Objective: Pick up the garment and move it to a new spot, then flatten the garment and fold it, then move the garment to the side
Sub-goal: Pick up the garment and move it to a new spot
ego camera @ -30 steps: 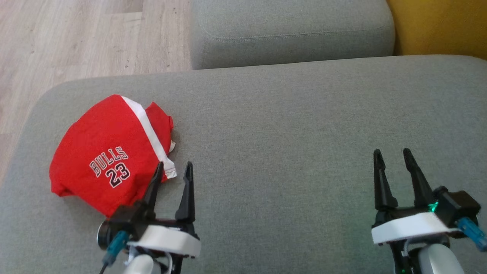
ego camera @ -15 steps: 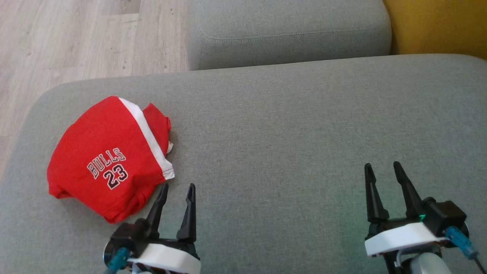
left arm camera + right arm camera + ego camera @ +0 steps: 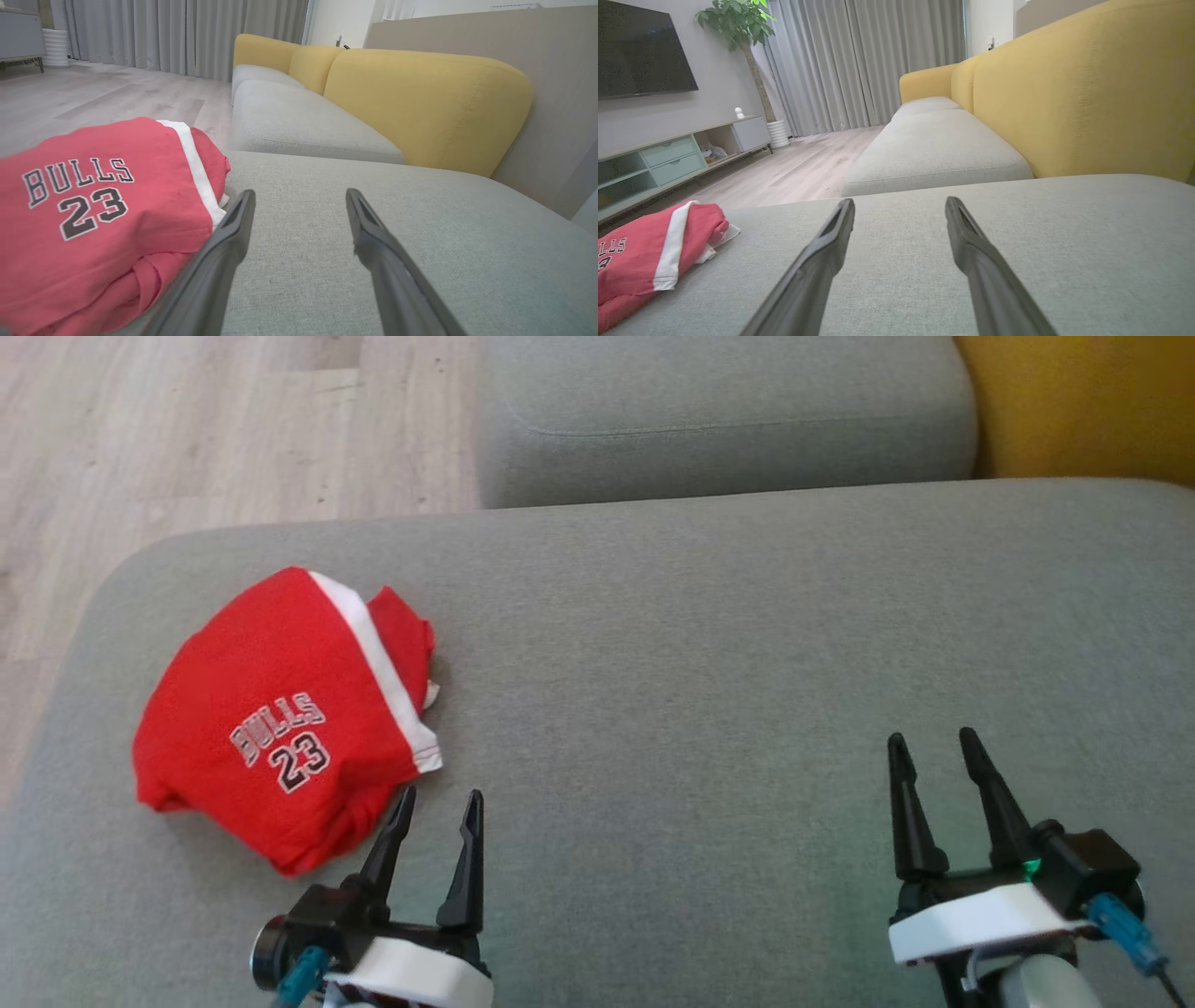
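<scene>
Jaws stand spread wide and empty on both arms. My left gripper (image 3: 442,793) hangs over the near edge of the grey seat cushion (image 3: 700,663), tips just beside the near right corner of the garment (image 3: 271,709). My right gripper (image 3: 932,735) sits well apart, toward the cushion's right side, over bare fabric.

The garment lies on the left part of the cushion, close to its left edge. It is a red bundle, folded over itself, with a white stripe (image 3: 387,672) along its right side and the "BULLS 23" print facing up. I judge it light, soft and floppy: lifted by one point it would sag and the fold would slip open. The thick stacked layers at the near right corner, below the stripe's end, look like the best hold, or both ends at once.

I cannot tell how many layers are stacked underneath, or whether it is shorts or a shirt. In the left wrist view one finger crosses the cloth, so contact there is unclear, and the frame's left edge cuts the bundle off.

Beyond it are a second cushion (image 3: 728,420) and wooden floor (image 3: 187,429).
</scene>
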You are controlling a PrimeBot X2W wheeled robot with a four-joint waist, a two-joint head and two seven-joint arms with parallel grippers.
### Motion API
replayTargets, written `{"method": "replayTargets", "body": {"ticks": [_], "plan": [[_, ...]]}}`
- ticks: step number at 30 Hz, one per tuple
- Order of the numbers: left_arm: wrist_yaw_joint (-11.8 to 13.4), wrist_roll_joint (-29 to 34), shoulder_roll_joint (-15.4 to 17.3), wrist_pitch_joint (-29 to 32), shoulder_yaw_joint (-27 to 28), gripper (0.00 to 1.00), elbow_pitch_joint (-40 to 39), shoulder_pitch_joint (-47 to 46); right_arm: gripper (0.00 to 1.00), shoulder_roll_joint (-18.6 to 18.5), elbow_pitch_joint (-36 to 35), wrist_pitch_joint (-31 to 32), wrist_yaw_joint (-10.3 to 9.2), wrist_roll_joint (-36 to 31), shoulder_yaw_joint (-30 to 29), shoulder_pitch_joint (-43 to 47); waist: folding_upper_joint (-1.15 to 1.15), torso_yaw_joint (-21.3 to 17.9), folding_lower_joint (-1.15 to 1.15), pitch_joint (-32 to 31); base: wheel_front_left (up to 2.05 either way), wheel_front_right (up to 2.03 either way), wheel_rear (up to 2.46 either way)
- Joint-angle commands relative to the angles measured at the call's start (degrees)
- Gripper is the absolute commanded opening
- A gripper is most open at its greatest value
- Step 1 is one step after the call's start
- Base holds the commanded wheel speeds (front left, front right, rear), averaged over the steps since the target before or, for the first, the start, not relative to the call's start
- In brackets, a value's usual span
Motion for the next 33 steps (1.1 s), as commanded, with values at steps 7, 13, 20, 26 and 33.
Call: {"method": "replayTargets", "body": {"ticks": [7,13,20,26,33], "plan": [[0.4,1.6,-0.2,-0.7,3.7,1.00,-0.9,-2.4,1.00,-0.5,-2.4,-0.6,0.44,1.0,4.1,-1.0,0.00,5.0,0.00,-0.8,0.00,0.00,0.00],[0.8,2.7,-0.2,-0.7,5.8,1.00,-0.9,-1.7,1.00,-0.5,-2.8,-0.6,0.44,1.6,6.3,-0.8,0.00,9.6,0.00,-1.3,0.00,0.00,0.00],[0.9,3.6,-0.2,-0.7,7.4,1.00,-1.2,-0.4,1.00,-0.5,-3.1,-0.6,0.44,1.5,9.2,-0.4,0.00,14.0,0.00,-2.0,0.00,0.00,0.00],[0.9,3.9,-0.2,-0.7,8.0,1.00,-1.5,0.3,1.00,-0.5,-3.4,-0.6,0.44,1.3,10.9,-0.1,0.00,16.4,0.00,-2.4,0.00,0.00,0.00],[0.9,4.2,-0.2,-0.7,8.3,1.00,-1.7,0.9,1.00,-0.5,-3.5,-0.6,0.44,1.4,11.8,0.5,0.00,19.1,0.00,-2.8,0.00,0.00,0.00]]}}
